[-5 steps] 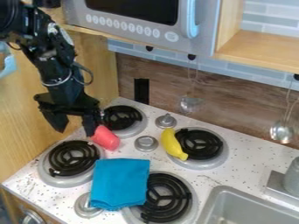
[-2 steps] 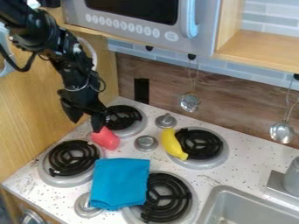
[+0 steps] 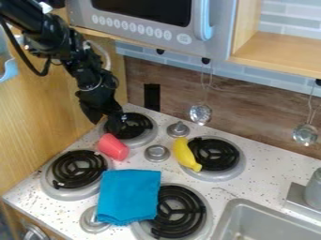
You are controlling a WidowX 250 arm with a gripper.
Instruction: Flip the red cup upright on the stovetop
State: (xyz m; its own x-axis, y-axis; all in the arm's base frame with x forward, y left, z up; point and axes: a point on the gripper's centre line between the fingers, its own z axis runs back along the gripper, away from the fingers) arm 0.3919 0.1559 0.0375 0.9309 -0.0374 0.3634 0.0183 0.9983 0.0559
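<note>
A wide, empty pincer (image 3: 106,126) hangs near a toppled red cup (image 3: 113,147), which could roll if a low fingertip clips it.

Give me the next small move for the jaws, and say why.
Probably ease the jaws slightly toward the red cup: it lies on its side, and they hang just behind it, by the back-left burner, apparently holding nothing.

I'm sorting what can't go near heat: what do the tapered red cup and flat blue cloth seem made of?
The tapered red cup is probably plastic: smooth, evenly coloured, satin-looking. The flat blue cloth seems matte fabric, its edges slightly wavy; cotton or synthetic, I can't tell.
</note>
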